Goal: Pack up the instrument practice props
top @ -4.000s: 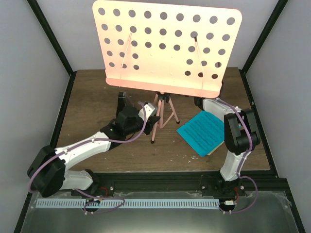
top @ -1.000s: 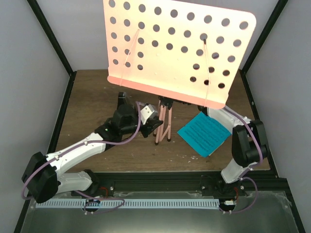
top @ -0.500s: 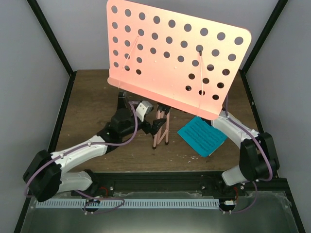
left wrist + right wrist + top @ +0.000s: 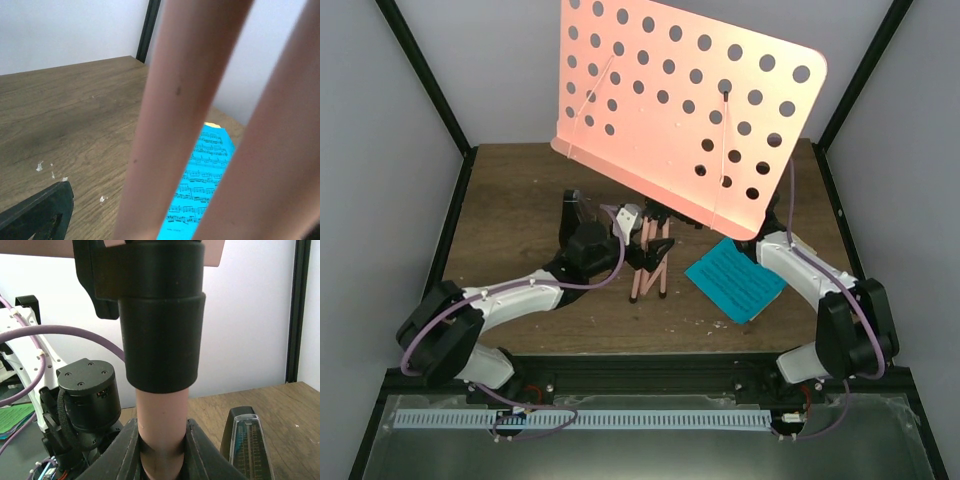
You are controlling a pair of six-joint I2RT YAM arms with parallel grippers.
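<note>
Right pincer (image 4: 161, 445) clamped on music stand (image 4: 690, 110) pole; left pincer (image 4: 642, 250) open; salmon perforated desk tilted.

only printed music staves show on the blue sheet-music page (image 4: 202, 185); no words, brands or numbers can be read.

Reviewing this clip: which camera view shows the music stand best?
Top external: it shows the music stand's whole perforated desk and its gathered legs. Left wrist shows two blurred pink legs up close. Right wrist shows the pink post and black collar, with the right gripper closed around the post.
</note>
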